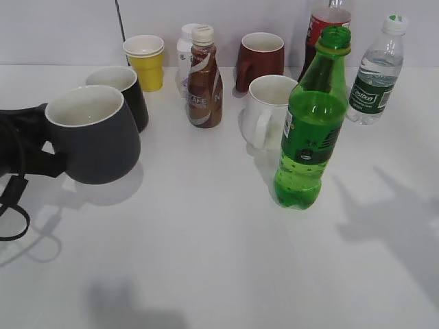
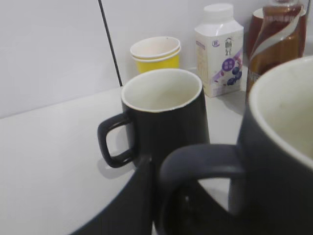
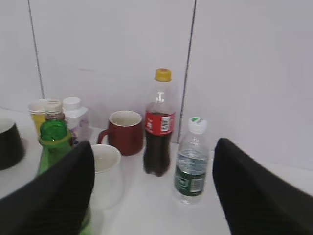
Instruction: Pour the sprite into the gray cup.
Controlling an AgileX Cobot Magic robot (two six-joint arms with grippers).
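The sprite [image 1: 312, 123], a green bottle with a green cap, stands upright right of centre. Its green neck shows at the left of the right wrist view [image 3: 53, 134]. The gray cup [image 1: 92, 133] is at the left, with its off-white inside showing. My left gripper [image 1: 31, 151] is shut on the cup's handle. In the left wrist view the cup [image 2: 283, 147] fills the right side and its handle [image 2: 205, 164] sits at my jaws. The cup is lifted off the table. My right gripper [image 3: 152, 161] is open and empty, in front and to the right of the sprite, and is out of the exterior view.
A black mug [image 1: 127, 92] stands just behind the gray cup. At the back are yellow paper cups [image 1: 145, 62], a brown coffee bottle [image 1: 204, 79], a white milk bottle [image 2: 220, 49], a red mug [image 1: 260, 60], a cola bottle [image 3: 159, 127] and a water bottle [image 1: 376, 72]. A white mug [image 1: 271, 110] stands beside the sprite.
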